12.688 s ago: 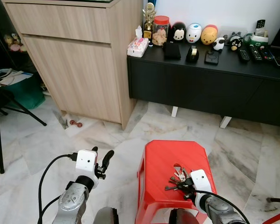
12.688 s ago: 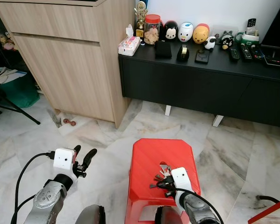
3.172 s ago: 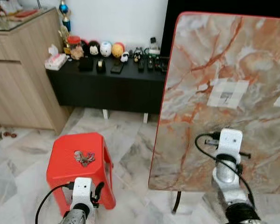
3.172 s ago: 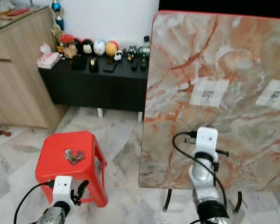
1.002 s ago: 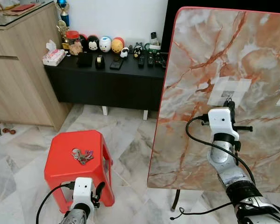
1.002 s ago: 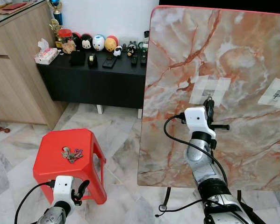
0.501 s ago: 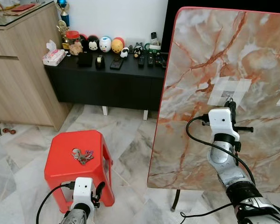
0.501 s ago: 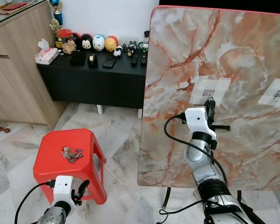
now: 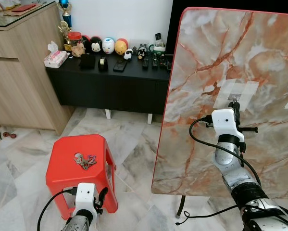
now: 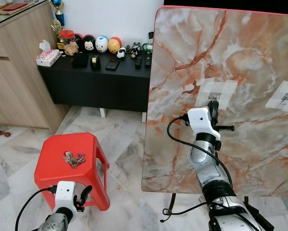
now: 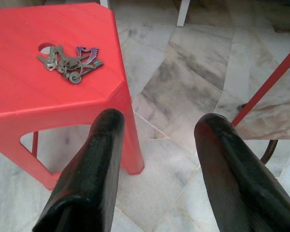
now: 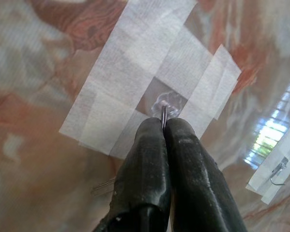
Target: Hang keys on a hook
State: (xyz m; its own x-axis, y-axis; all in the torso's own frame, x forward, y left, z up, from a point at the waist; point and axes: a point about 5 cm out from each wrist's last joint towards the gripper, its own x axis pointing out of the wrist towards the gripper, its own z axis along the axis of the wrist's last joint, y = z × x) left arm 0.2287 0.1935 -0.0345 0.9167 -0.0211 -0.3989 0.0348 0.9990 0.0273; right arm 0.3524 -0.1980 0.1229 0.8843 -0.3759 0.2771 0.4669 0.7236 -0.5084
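keys (image 9: 84, 160): grey bunch, flat on red stool | hook (image 12: 165, 103): clear, taped to marble board

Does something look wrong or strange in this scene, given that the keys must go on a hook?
Yes. The right gripper is shut at the taped hook on the marble board, but the keys lie on the red stool, apart from both grippers. The left gripper is open.

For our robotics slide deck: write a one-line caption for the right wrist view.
Right gripper, black fingers pressed shut, pinches a thin wire ring at the clear plastic hook taped to the marble-patterned board.
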